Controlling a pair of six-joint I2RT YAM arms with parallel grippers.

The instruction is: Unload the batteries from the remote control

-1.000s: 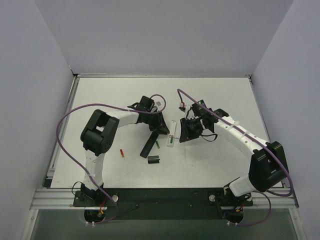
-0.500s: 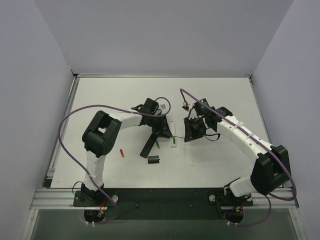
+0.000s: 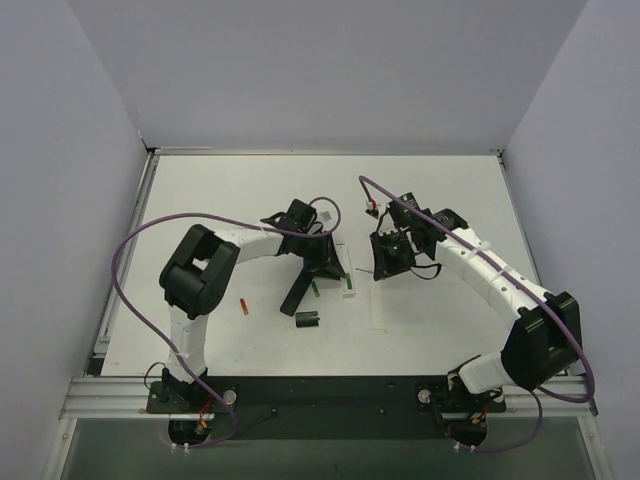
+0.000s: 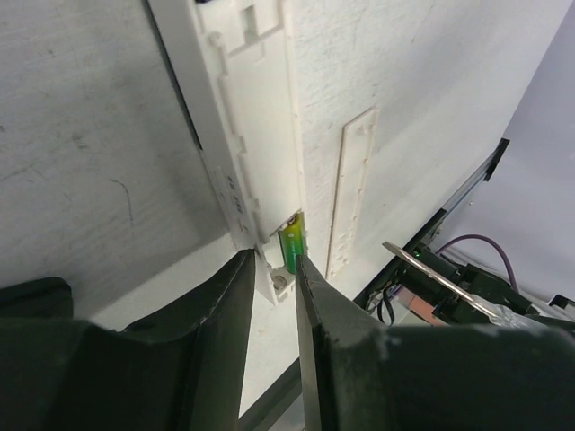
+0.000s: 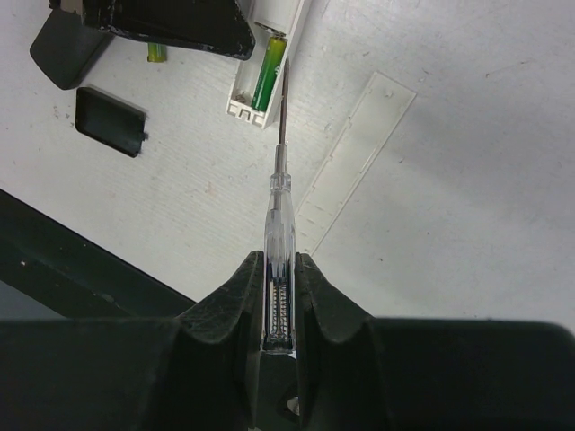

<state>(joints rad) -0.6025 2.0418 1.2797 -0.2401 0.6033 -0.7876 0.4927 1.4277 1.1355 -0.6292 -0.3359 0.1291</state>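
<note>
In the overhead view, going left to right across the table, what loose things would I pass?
red battery → black remote → loose green battery → white remote → white cover strip. The small black cover overlaps the black remote's span, so I left it out.

A: We see bright, even light from overhead; the white desk (image 3: 200, 190) shows only faint, soft-edged shadows.
B: We agree; its surface reads matte and evenly lit. In both wrist views the jaws close to the lens are dark and blurred, while the desk's grain beyond them is sharp.
A: We find the top view crisp throughout.
</note>
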